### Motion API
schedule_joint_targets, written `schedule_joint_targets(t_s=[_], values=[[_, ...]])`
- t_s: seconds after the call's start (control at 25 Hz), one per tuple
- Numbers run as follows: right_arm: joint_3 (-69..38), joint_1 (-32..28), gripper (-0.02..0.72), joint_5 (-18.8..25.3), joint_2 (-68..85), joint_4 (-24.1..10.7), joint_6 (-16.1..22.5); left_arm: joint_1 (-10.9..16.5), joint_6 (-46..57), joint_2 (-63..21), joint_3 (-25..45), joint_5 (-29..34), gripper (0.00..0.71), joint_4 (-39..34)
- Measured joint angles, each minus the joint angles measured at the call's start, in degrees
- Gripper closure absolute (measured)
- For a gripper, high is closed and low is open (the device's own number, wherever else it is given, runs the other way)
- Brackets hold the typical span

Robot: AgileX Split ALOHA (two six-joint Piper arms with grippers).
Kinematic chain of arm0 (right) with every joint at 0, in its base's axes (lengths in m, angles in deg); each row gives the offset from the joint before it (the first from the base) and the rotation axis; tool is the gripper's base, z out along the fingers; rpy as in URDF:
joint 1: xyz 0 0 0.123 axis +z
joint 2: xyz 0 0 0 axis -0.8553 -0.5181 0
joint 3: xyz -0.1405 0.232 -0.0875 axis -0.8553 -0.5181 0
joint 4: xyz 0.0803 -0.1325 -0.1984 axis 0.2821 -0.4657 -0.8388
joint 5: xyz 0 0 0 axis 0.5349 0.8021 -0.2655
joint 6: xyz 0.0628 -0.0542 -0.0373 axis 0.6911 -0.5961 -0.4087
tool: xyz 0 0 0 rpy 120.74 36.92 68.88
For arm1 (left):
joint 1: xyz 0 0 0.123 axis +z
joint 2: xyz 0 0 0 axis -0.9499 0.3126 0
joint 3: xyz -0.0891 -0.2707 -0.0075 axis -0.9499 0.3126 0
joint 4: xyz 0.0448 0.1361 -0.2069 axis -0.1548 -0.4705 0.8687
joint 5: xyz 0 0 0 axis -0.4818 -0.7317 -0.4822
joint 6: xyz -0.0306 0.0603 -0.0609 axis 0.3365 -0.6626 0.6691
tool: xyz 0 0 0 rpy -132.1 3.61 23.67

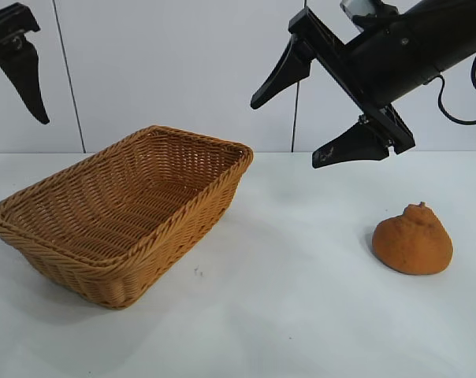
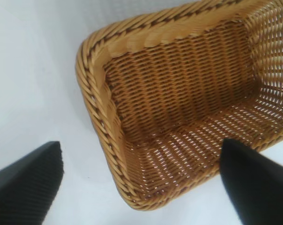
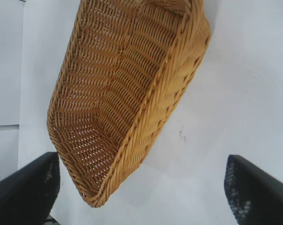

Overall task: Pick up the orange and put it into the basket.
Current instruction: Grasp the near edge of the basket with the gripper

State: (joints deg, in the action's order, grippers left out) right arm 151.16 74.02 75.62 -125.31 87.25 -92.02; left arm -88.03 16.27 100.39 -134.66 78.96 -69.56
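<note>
1. I am holding my right gripper [image 1: 325, 126] up in the air with its two fingers spread wide apart and nothing between them; it is hanging above the tabletop [image 1: 301, 315], higher than the orange [image 1: 412, 240] and off to the basket side of it.
2. The orange is sitting on the tabletop well apart from the basket [image 1: 124, 216], on the side of the basket where my right arm is reaching in; nothing is touching the fruit.
3. The relation I am weighing: the orange is lying below my right gripper and a little farther from the basket than the gripper is, so I judge the coming move as a descent angled away from the basket.
4. The fruit is resting on its broad base with its knobby tip pointing up, so its long axis is running roughly vertical; I am expecting the fingers to close best across the wide lower body rather than on the tip.
5. My right wrist view is showing only the basket [image 3: 132, 93] and bare tabletop, so the orange is not yet lined up between my fingers.
6. My left gripper [image 1: 21, 71] is hovering with its fingers apart and empty above the far side of the basket from the orange, so my right arm is clearly the nearer one.
</note>
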Motion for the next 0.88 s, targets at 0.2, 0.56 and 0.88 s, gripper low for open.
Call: schedule_joint_targets(t_s=[0.2,0.56,0.88], values=[[0.0,0.0,0.052,0.0,0.0,0.0,0.0,0.0,-0.53,5.09,0.0,-0.8,0.067,0.0],[0.0,0.0,0.052,0.05,0.0,0.07,0.0,0.0,-1.56,15.61,-0.02,-8.57,0.067,0.82],[0.0,0.0,0.052,0.05,0.0,0.07,0.0,0.0,-2.31,19.35,-0.02,-11.26,0.067,3.12]])
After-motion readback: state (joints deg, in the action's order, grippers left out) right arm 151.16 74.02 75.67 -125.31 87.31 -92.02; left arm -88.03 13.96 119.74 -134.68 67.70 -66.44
